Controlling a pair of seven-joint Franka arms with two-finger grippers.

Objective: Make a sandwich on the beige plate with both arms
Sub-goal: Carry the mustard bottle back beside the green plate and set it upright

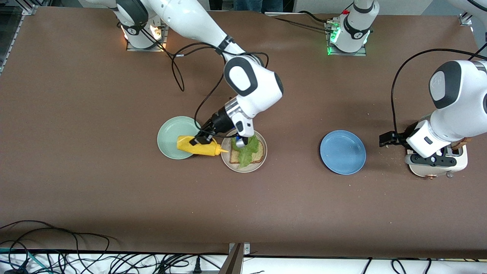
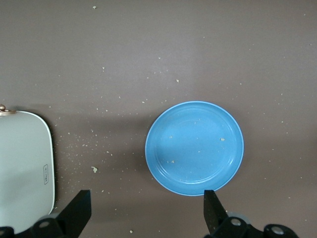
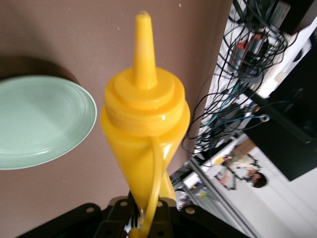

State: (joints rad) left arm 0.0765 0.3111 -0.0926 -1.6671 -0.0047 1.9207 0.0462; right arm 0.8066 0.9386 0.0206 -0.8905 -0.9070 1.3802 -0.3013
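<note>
- The right gripper (image 1: 201, 139) is clamping a yellow squeeze bottle (image 1: 199, 146), holding it tipped over the green plate (image 1: 171, 137), nozzle aimed at the beige plate (image 1: 262, 156).
- The bread slice (image 1: 258, 154) and lettuce (image 1: 249, 151) are lying on the beige plate, mid-table.
- The left gripper (image 2: 146, 213) is waiting, fingers spread, above the toaster (image 1: 458, 165) near the blue plate (image 1: 342, 152), toward the left arm's edge.

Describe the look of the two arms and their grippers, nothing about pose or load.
Both arms are glossy white with rounded joints capped by dark grey oval panels, and black cables loop alongside them. The right gripper is black beneath a silver wrist ring. The left gripper has black fingers on a grey-and-white body. The left arm's base glows green.
</note>
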